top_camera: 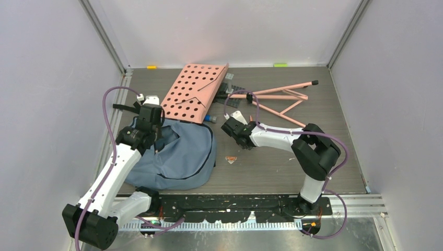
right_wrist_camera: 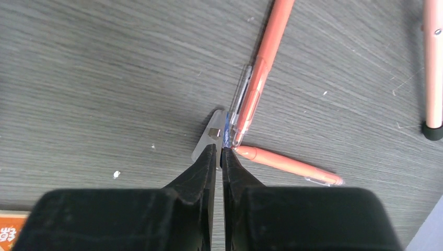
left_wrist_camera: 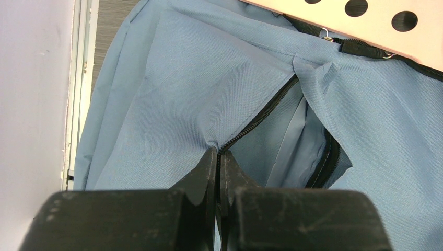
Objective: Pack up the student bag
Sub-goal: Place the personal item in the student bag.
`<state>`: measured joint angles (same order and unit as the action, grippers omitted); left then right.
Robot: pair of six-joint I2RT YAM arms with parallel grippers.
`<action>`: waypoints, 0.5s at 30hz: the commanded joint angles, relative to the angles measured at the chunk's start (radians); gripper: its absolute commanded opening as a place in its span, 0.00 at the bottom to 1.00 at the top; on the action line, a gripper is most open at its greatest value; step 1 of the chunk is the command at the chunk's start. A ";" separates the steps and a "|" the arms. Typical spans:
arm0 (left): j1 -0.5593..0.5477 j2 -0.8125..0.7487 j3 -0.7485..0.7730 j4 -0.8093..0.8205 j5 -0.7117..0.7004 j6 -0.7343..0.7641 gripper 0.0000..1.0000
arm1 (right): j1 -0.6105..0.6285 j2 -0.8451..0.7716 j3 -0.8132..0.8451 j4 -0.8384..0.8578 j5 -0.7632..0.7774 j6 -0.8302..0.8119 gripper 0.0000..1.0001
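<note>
The blue-grey student bag point(top_camera: 180, 154) lies at the left front of the table, its black zipper partly open point(left_wrist_camera: 261, 117). My left gripper point(top_camera: 155, 133) is shut on the bag's fabric edge at the zipper point(left_wrist_camera: 218, 151) and holds the opening apart. My right gripper point(top_camera: 236, 119) is at mid-table, shut point(right_wrist_camera: 219, 151) on a thin clear plastic piece point(right_wrist_camera: 211, 136). Two orange pens lie on the table just beyond its tips, one long point(right_wrist_camera: 258, 83) and one short point(right_wrist_camera: 287, 164).
A pink perforated board point(top_camera: 196, 91) leans over the bag's far edge point(left_wrist_camera: 334, 21). Pink rods of a folded stand point(top_camera: 282, 97) lie at back right, one with a black tip point(right_wrist_camera: 432, 68). A small orange packet point(top_camera: 230, 159) lies right of the bag.
</note>
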<state>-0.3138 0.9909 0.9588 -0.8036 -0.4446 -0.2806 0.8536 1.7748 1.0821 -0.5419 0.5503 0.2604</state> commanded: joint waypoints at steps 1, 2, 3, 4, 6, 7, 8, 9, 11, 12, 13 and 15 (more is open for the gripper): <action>0.005 -0.007 0.011 0.072 -0.003 0.000 0.00 | 0.006 0.001 0.025 0.021 0.025 -0.001 0.06; 0.005 -0.007 0.010 0.073 -0.004 0.000 0.00 | 0.008 -0.009 0.025 0.018 0.029 -0.001 0.04; 0.005 -0.008 0.010 0.073 -0.004 0.000 0.00 | 0.011 -0.026 0.024 0.016 0.042 0.000 0.01; 0.005 -0.007 0.011 0.073 -0.004 0.000 0.00 | 0.016 -0.036 0.021 0.016 0.047 0.000 0.01; 0.005 -0.008 0.010 0.072 -0.005 0.000 0.00 | 0.025 -0.072 0.015 0.012 0.061 0.004 0.00; 0.005 -0.009 0.012 0.073 -0.004 0.000 0.00 | 0.028 -0.102 0.011 0.010 0.071 0.010 0.00; 0.005 -0.008 0.012 0.072 -0.002 0.000 0.00 | 0.033 -0.119 0.007 0.007 0.077 0.014 0.00; 0.005 -0.011 0.012 0.073 0.002 0.001 0.00 | 0.036 -0.152 0.007 0.004 0.084 0.023 0.00; 0.005 -0.016 0.011 0.078 0.012 0.003 0.00 | 0.046 -0.211 0.011 0.004 0.090 0.038 0.00; 0.005 -0.020 0.008 0.082 0.016 0.004 0.00 | 0.055 -0.231 0.018 0.009 0.090 0.043 0.00; 0.005 -0.025 0.006 0.085 0.020 0.005 0.00 | 0.061 -0.274 0.023 0.018 0.087 0.052 0.00; 0.004 -0.034 0.002 0.093 0.029 0.007 0.00 | 0.083 -0.335 0.034 0.068 0.053 0.069 0.00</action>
<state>-0.3138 0.9901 0.9588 -0.8028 -0.4400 -0.2802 0.9035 1.5951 1.0790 -0.5510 0.5945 0.2787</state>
